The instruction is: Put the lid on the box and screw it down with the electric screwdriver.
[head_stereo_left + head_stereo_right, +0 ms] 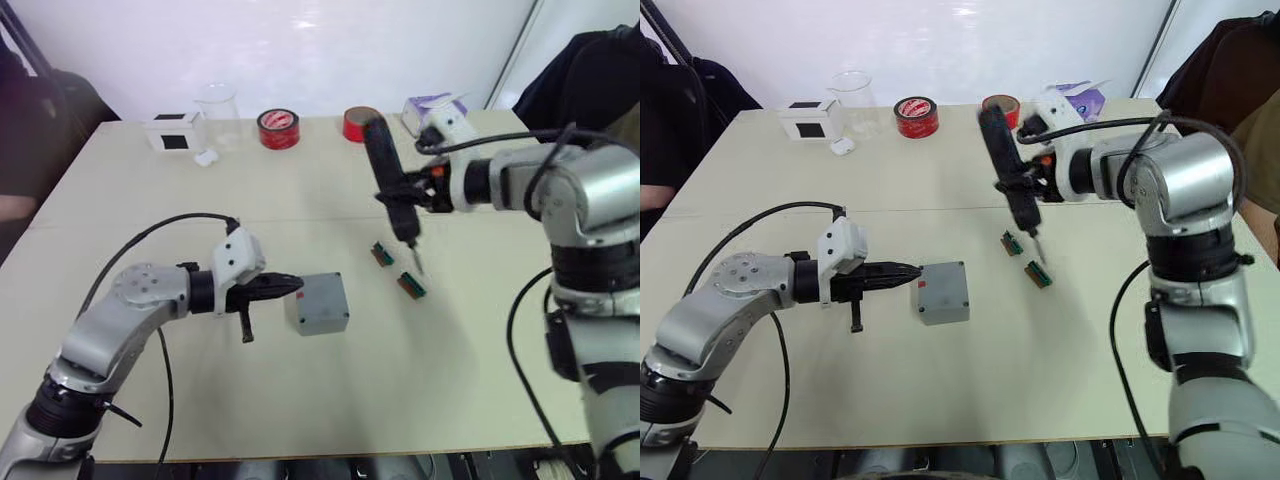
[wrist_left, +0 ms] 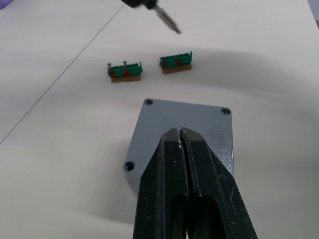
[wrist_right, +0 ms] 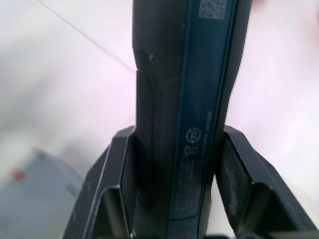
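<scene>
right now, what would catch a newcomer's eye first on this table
The screwdriver, clamped in the right gripper, hangs bit-down over two small green parts near the table's middle. Left of them sits the grey box with its lid on, the shut left gripper at its left edge. At the far edge, two red tape rolls stand out.

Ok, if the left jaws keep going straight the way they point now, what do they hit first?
The box with the lid already on it. The left gripper, shut, points right at it, tips at or just over its near edge. Whether they already touch is unclear. Beyond lie two green terminal blocks.
</scene>
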